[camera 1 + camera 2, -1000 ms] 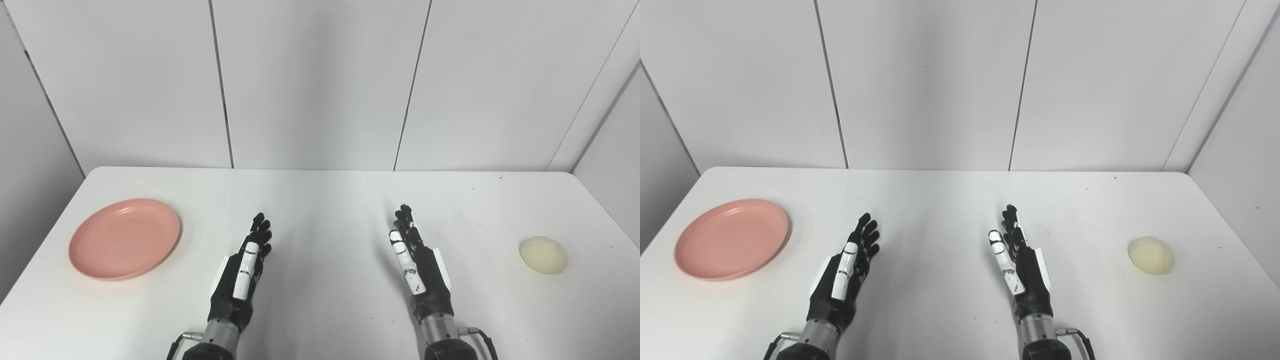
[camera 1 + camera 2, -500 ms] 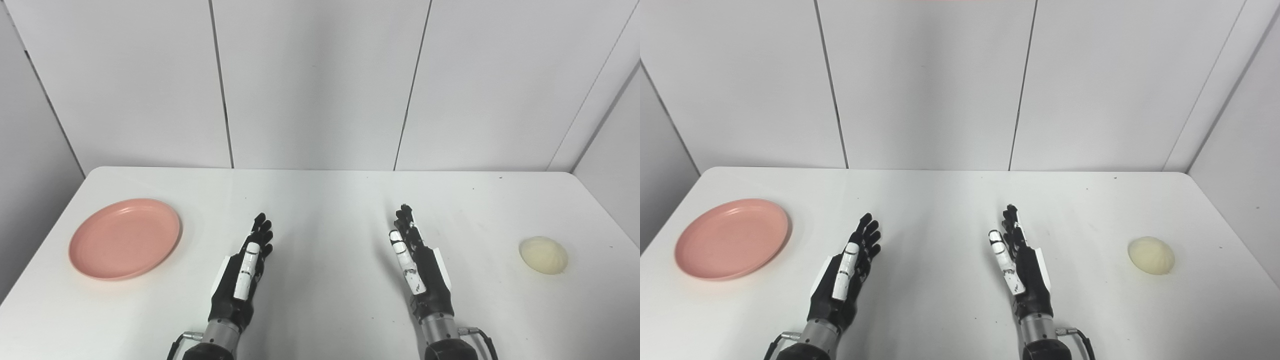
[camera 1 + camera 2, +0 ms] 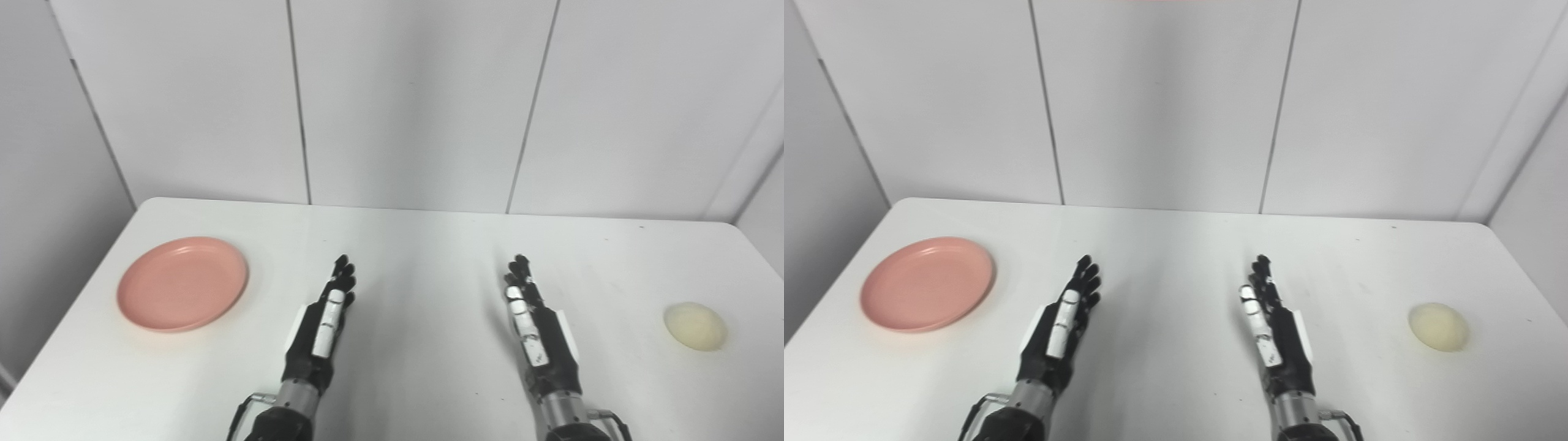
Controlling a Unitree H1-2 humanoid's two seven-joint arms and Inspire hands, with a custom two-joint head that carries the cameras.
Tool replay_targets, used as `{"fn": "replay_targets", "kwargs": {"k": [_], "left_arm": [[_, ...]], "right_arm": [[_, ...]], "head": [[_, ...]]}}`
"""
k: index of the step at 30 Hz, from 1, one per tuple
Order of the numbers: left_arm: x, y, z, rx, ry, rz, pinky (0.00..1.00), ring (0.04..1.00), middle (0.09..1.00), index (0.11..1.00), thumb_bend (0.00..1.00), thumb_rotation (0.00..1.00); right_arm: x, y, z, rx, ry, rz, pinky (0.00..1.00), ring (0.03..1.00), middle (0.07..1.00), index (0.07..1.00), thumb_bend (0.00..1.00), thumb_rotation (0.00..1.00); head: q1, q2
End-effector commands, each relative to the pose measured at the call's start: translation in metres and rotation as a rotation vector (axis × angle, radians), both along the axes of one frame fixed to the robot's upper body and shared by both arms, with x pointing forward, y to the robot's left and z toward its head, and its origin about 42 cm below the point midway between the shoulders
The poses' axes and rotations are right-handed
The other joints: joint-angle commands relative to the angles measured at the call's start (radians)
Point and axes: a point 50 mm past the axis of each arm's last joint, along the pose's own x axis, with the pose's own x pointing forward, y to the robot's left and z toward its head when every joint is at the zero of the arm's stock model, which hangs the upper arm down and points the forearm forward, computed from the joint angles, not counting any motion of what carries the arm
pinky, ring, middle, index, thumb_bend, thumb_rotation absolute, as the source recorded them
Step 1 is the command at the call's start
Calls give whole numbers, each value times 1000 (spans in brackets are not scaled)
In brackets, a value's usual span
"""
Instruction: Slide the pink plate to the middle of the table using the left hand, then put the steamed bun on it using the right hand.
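Note:
A pink plate (image 3: 182, 283) lies empty on the white table (image 3: 422, 245) at the far left. A pale round steamed bun (image 3: 695, 326) lies at the far right. My left hand (image 3: 321, 327) is open, fingers stretched forward, in the near middle, well right of the plate. My right hand (image 3: 539, 331) is open too, fingers stretched forward, well left of the bun. Both hands hold nothing and touch neither object. The same scene shows in the right eye view, with the plate (image 3: 927, 283) and bun (image 3: 1437, 326).
A grey panelled wall (image 3: 416, 104) stands behind the table's far edge. The table's left edge runs close to the plate, its right edge close to the bun.
The whole picture has shifted to the right, so the camera has turned left. The hands, the plate and the bun have not moved on the table.

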Motion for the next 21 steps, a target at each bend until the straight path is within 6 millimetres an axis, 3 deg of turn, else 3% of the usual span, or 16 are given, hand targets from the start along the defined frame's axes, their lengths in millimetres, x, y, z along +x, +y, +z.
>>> {"fn": "replay_targets", "kwargs": {"k": [1, 6, 10, 16, 21], "left_arm": [[-7, 0, -24, -20, 32, 33, 1000, 1000, 1000, 1000, 557, 1000], [7, 1, -22, 16, -19, 92, 1000, 1000, 1000, 1000, 624, 1000], [21, 14, -5, -12, -99, 172, 985, 984, 991, 990, 633, 1000], [42, 45, 25, 8, -199, 240, 1000, 998, 986, 975, 647, 1000], [49, 77, 56, 61, -250, 296, 1000, 985, 951, 939, 718, 1000]], "right_arm": [[-4, -13, -8, 1, -26, -6, 1000, 995, 998, 1000, 633, 868], [-1, -22, -13, -15, -13, -5, 1000, 998, 1000, 1000, 676, 876], [-2, -27, -15, -38, -7, -23, 1000, 977, 989, 1000, 670, 872], [-4, -28, -14, -8, -11, -16, 1000, 999, 1000, 1000, 601, 860], [-4, -31, -14, -17, 1, -15, 1000, 1000, 1000, 1000, 590, 878]], "head": [[18, -9], [52, -30], [68, -39], [92, -50], [102, -57]]}}
